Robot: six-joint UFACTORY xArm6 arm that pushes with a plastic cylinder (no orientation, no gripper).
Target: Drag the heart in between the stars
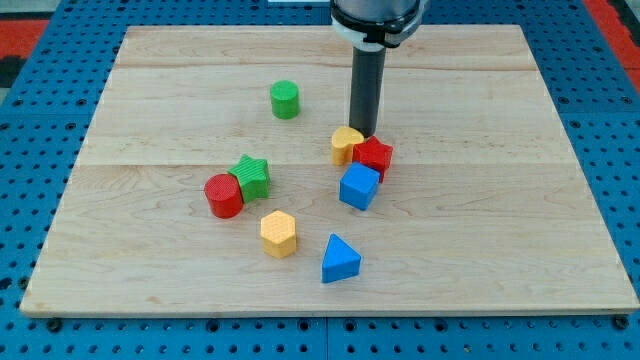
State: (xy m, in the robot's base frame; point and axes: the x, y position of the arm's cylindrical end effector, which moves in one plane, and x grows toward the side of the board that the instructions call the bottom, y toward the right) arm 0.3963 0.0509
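Blue triangle (340,259): nearest, view's bottom.
Yellow hexagon (279,234): just left of it.
Green star (252,176): touching red cylinder (224,195).
Blue cube (359,186): below red star (373,155).
Yellow heart (347,143): touching red star's left.
My tip (363,135): just behind heart and star; no claw.
Green cylinder (285,99): farthest on surface (500,200).

My tip (363,135) stands behind heart (346,144) and right-hand star (374,156), which seemingly touch.

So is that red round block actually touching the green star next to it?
Touching. In the camera view the red cylinder sits pressed against the green star on the star's left, with no strip of board showing between them.
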